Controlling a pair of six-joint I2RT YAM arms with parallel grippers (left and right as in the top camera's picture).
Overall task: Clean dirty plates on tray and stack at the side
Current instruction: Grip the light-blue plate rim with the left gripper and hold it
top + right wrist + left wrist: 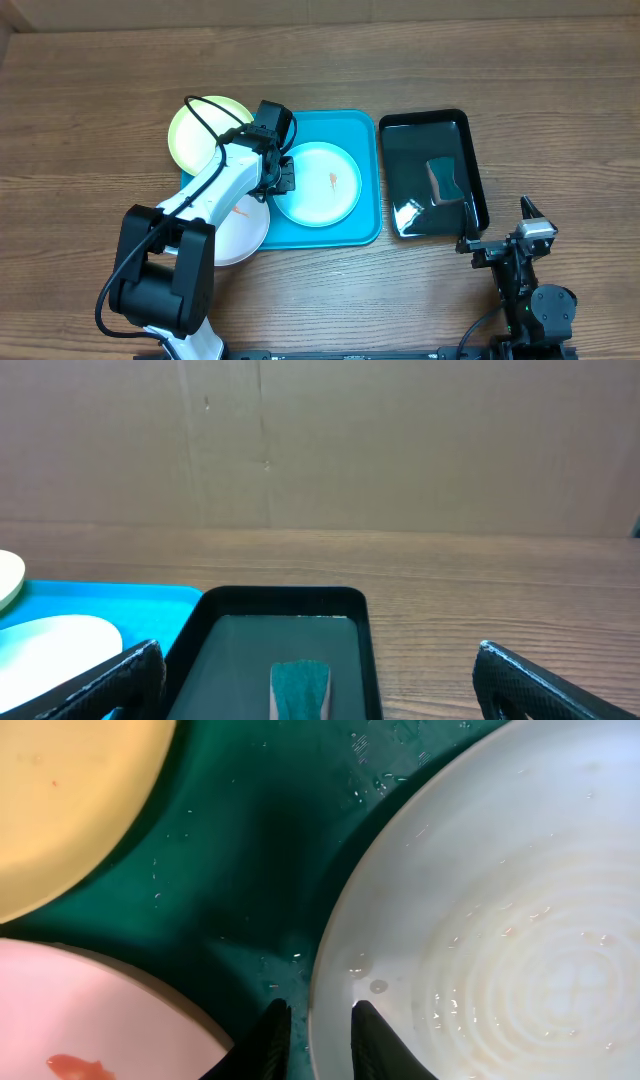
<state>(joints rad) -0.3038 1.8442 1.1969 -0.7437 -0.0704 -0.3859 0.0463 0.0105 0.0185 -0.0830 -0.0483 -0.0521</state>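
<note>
Left gripper (312, 1040) at the rim of the pale blue plate (318, 184) on the turquoise tray (364, 130)
Its fingers straddle the rim's left edge, slightly apart; the plate lies flat; the tray's long axis runs left-right; right gripper (318, 680) hangs spread wide by the black tray (478, 170)

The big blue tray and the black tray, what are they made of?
Both look like plastic. The turquoise rectangular tray seems smooth moulded plastic, with rounded corners and water droplets beading on it. The smaller black rectangular tray looks like glossy plastic, mirroring light.
</note>
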